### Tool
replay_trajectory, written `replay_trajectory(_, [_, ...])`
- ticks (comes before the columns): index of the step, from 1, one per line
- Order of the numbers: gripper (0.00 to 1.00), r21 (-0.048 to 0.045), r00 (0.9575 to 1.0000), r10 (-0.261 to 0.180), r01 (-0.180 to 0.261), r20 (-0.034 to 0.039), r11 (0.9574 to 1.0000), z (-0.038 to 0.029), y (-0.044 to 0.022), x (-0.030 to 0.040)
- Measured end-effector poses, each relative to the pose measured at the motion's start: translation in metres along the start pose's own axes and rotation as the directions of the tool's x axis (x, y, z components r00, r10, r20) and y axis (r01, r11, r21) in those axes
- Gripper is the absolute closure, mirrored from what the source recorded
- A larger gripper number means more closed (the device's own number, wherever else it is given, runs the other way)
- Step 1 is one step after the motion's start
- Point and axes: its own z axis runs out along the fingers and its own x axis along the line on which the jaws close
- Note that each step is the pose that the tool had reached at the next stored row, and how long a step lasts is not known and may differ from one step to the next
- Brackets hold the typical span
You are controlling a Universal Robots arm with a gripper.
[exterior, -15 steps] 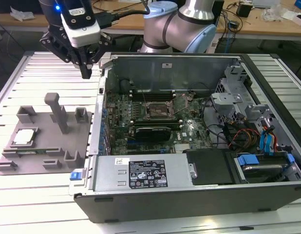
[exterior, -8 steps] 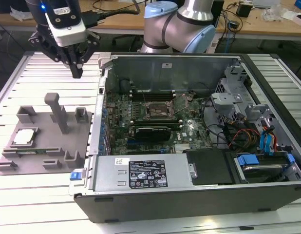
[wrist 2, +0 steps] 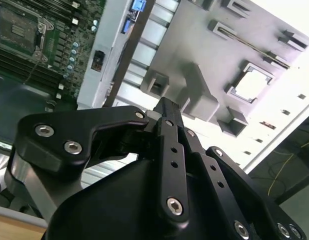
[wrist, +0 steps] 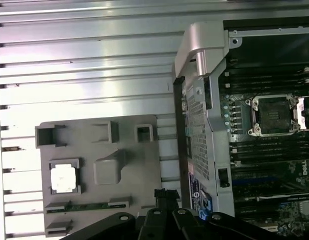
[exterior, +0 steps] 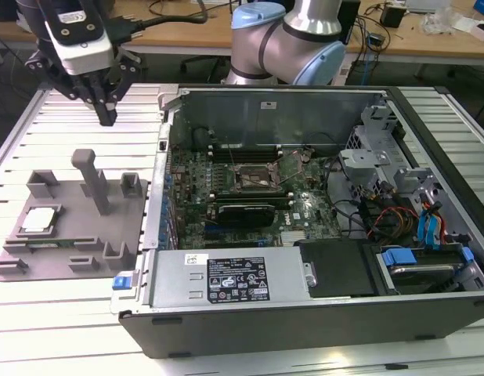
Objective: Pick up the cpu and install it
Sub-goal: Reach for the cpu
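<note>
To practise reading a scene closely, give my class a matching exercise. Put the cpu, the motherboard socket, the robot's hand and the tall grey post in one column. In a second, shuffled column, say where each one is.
Column one
1. cpu
2. socket
3. hand
4. grey post

Column two
A. on the motherboard inside the open case
B. above the slatted table, holding nothing
C. lying flat in a recess of the grey tray
D. standing upright on the grey tray

Pairs: 1-C, 2-A, 3-B, 4-D
</note>
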Motion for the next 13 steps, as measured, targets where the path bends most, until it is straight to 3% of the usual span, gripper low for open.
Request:
replay_trajectory(6, [0.89,0.0,1.0,0.0,0.0,0.0,1.0,0.0002,-0.0008,0.0107])
replay_trajectory(13, [0.89,0.0,1.0,0.0,0.0,0.0,1.0,0.003,-0.0026,0.0325])
